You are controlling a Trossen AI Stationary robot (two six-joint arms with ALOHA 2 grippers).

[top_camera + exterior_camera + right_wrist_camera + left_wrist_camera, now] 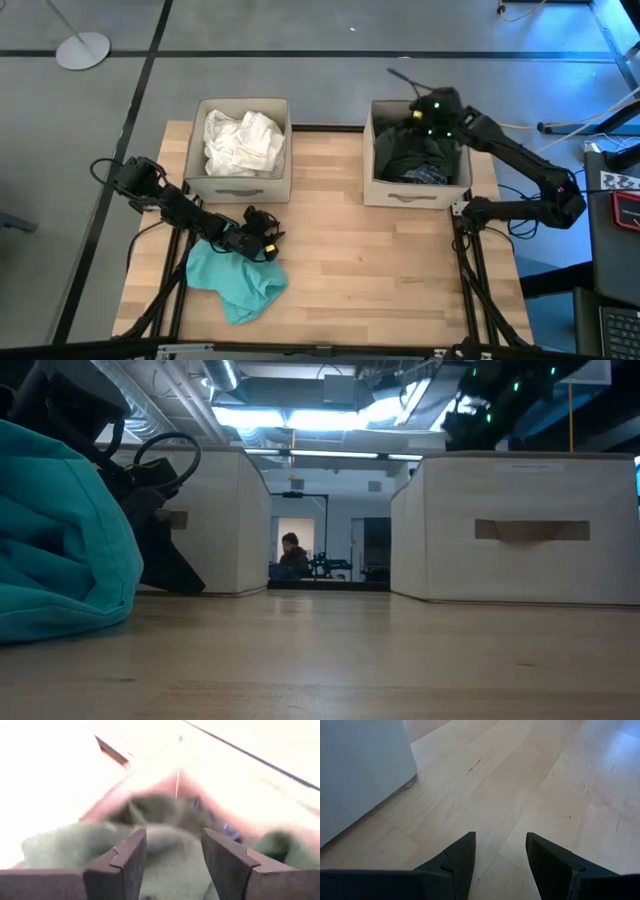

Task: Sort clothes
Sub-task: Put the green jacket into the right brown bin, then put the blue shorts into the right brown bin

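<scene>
A teal garment (235, 280) lies crumpled on the table's near left part; it also shows in the low view (60, 545). My left gripper (268, 240) is open and empty just beyond the garment's far right side, over bare wood (500, 845). White clothes (242, 140) lie in the left beige box (237, 183). Dark green and blue plaid clothes (420, 160) lie in the right beige box (415, 193). My right gripper (432, 112) is open above the dark green garment (165, 855) at that box's far side.
The two boxes stand at the table's far side, with bare wood between and in front of them (370, 270). A person (291, 552) shows far off in the room behind the table.
</scene>
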